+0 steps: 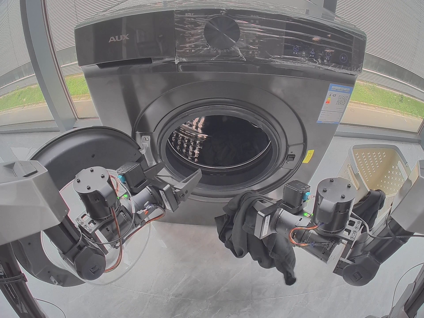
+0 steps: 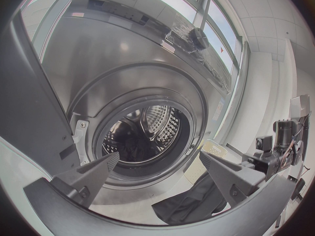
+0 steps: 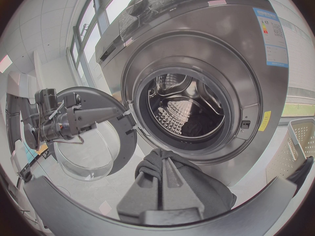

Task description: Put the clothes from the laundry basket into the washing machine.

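Right gripper [image 3: 162, 164] is clamped on a black cloth garment [image 1: 238, 235], held low before the open mouth of the dark grey front-loading washing machine [image 1: 212, 89], ready to feed in, while the left gripper [image 2: 158, 155] hangs spread apart beside the round door [image 1: 84, 149]; a blue-and-white sticker label [image 1: 334, 104] is too small to read

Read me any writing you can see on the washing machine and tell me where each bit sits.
Brand logo: light letters on the dark drawer front of the washing machine.
Energy label beside the door opening: print too small to read.
Yellow sticker below it: too small to read.
Control panel: icons, captions too blurred.
Dark garment: no print seen.
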You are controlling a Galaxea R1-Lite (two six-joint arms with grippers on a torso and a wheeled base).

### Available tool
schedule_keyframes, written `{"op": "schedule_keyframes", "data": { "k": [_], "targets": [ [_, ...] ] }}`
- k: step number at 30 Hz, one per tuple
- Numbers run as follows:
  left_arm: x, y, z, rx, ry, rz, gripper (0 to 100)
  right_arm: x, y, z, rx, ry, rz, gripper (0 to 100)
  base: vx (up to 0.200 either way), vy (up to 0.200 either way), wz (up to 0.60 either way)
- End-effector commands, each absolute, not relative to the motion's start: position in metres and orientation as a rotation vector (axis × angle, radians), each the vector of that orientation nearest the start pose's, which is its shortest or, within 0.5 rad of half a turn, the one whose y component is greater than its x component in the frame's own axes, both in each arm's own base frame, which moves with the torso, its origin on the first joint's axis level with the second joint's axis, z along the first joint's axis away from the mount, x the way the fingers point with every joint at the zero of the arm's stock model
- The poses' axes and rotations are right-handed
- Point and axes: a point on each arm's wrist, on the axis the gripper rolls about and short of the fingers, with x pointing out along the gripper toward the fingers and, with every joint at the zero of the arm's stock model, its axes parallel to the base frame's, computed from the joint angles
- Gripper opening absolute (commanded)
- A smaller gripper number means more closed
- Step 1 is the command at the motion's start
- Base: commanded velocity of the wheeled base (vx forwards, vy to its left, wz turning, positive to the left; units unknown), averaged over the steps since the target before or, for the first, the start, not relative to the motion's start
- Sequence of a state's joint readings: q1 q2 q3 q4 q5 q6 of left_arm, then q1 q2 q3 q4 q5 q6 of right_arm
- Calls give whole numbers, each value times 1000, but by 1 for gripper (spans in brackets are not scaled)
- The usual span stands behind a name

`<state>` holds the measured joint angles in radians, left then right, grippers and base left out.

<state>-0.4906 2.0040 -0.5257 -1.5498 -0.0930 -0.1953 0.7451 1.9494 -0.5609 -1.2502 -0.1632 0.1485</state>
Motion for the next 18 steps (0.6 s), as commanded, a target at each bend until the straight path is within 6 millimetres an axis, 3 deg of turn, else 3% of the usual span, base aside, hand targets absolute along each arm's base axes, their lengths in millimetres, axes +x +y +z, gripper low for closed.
{"op": "schedule_keyframes", "data": {
  "k": [1, 18],
  "targets": [
    [280, -153, 105, -197, 16, -590, 100, 235, 212, 111, 89, 156, 572, 0, 0, 0, 0],
    [262, -146, 79, -163, 147, -598, 100, 234, 216, 119, 117, 104, 597, 0, 0, 0, 0]
  ]
}}
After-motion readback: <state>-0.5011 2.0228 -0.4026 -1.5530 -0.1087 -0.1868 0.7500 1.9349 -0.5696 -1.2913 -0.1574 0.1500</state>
